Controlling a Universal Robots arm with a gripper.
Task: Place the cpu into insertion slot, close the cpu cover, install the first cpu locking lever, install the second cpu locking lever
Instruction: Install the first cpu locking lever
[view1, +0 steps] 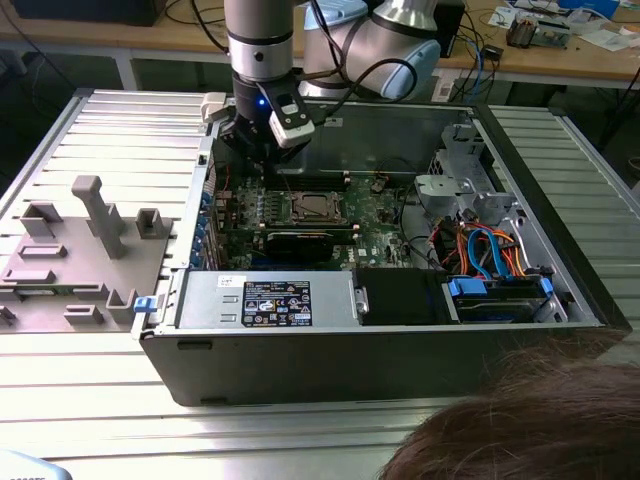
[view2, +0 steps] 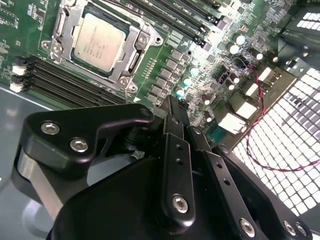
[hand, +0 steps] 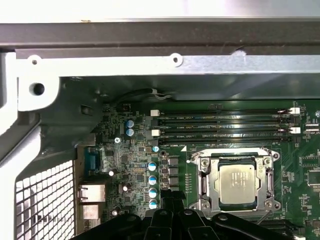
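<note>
Two steps look finished: the cpu (hand: 240, 184) sits in its socket with the cpu cover (hand: 205, 176) down around it, though lever latching is hard to judge. Hovering just beside the socket, the claw (view2: 172, 107) is pinched together, carrying nothing.

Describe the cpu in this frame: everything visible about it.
The cpu is a small flat square chip with a dull silvery-tan metal top carrying faint print. In both wrist views it lies flat in the socket on the green motherboard, framed by the silvery cpu cover, which lies around its edges with the chip showing through the square window. The gripper hangs above the board beside the socket, not touching the chip.
</note>
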